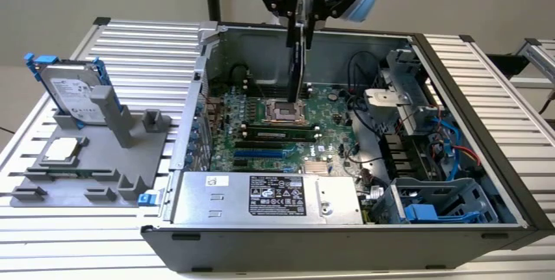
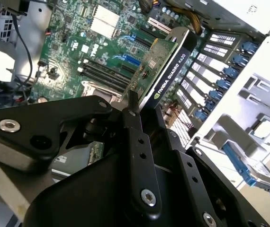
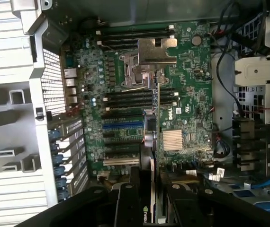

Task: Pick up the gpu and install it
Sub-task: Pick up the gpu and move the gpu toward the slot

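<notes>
The gpu [image 1: 297, 65] hangs on edge inside the open computer case [image 1: 451, 85], above the green motherboard [image 1: 334, 114]. My gripper [image 1: 301, 23] is shut on its upper end from above. The second wrist view shows the gpu [image 2: 161, 66] with its green board on one side and its black shroud on the other, and my gripper [image 2: 147, 109] clamped on it. Seen edge-on in the first wrist view, the gpu [image 3: 152, 142] runs from my gripper [image 3: 149, 187] out to its silver end bracket [image 3: 156, 51], over the processor socket. It is held clear of the board's blue slot [image 3: 123, 126].
A grey holder [image 1: 95, 163] at the exterior view's left carries a hard drive in a blue frame [image 1: 74, 91] and a small silver chip [image 1: 62, 150]. Inside the case sit the power supply [image 1: 269, 199], a blue drive cage [image 1: 433, 208], loose cables [image 1: 360, 65] and rear slot covers [image 2: 220, 61].
</notes>
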`<state>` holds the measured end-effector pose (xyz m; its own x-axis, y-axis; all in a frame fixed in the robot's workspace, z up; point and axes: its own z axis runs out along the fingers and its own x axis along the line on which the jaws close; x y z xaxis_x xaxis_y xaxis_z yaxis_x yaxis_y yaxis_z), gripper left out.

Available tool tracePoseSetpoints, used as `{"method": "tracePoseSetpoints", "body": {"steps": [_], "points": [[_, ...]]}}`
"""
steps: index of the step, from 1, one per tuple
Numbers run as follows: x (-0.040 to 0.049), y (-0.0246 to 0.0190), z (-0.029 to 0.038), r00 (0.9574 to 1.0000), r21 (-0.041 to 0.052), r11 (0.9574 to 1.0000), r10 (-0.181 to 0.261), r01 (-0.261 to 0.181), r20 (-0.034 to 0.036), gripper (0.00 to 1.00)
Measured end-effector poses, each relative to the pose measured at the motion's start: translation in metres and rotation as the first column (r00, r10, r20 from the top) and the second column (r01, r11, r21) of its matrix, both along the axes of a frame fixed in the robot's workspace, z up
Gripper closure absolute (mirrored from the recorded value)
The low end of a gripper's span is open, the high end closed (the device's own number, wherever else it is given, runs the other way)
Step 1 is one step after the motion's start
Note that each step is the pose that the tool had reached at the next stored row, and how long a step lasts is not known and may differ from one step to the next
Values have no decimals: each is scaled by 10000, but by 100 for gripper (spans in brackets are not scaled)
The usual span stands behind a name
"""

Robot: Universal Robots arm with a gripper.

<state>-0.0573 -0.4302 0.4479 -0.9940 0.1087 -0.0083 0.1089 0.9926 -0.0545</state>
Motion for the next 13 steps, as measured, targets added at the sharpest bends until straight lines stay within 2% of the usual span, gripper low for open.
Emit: {"method": "tracePoseSetpoints", "body": {"steps": [13], "points": [[7, 0, 0, 10000, 1, 10000, -47, 47, 0, 100]]}}
